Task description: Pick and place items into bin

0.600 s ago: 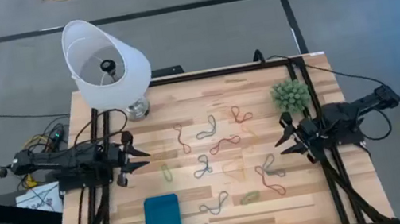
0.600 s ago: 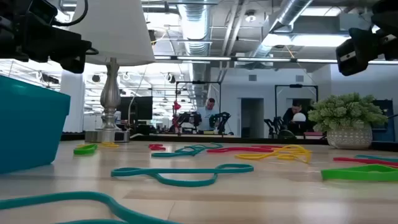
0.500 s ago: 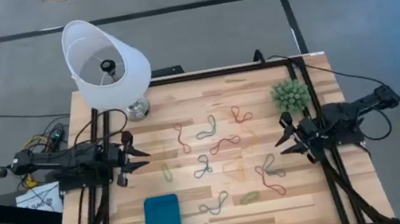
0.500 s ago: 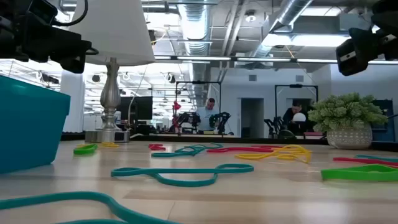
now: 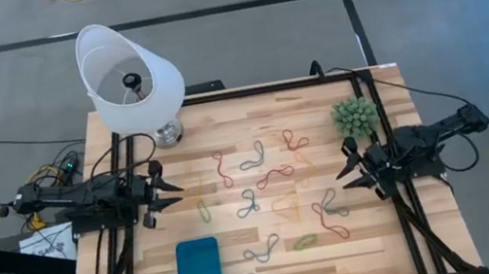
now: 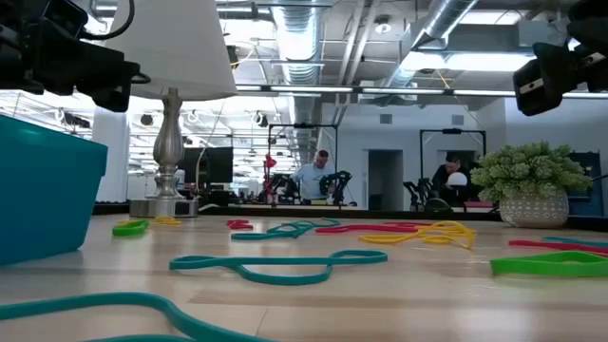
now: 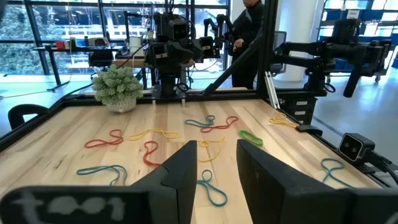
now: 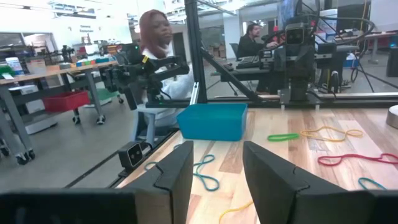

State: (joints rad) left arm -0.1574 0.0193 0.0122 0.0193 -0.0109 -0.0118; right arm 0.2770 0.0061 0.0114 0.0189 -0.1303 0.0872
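The pale wooden slatted bench (image 5: 360,242) carried a scatter of thin, floppy rubber-band loops (image 5: 274,175) in red, green, yellow, tan and grey-blue, spread flat across its middle, none overlapping the small shallow teal-blue rectangular bin (image 5: 198,272) that sat near the front edge, on the left arm's side. No loop showed in the bin, so the work appeared not yet begun.

The left end effector (image 5: 166,191) hung at the bench's left edge with its fingers parted and nothing between them, pointed inward toward the loops. The right end effector (image 5: 348,171) mirrored it at the right edge, likewise parted and empty, just beside the spiky green plant ball (image 5: 355,116). Both seemed parked in a ready pose, each facing the half of the scatter it could reach most easily.

A white lampshade on a silvery metal base (image 5: 130,80) stood at the far left corner, clear of the loops. Being flat and limp, the bands would likely need a close pinch against the wood.
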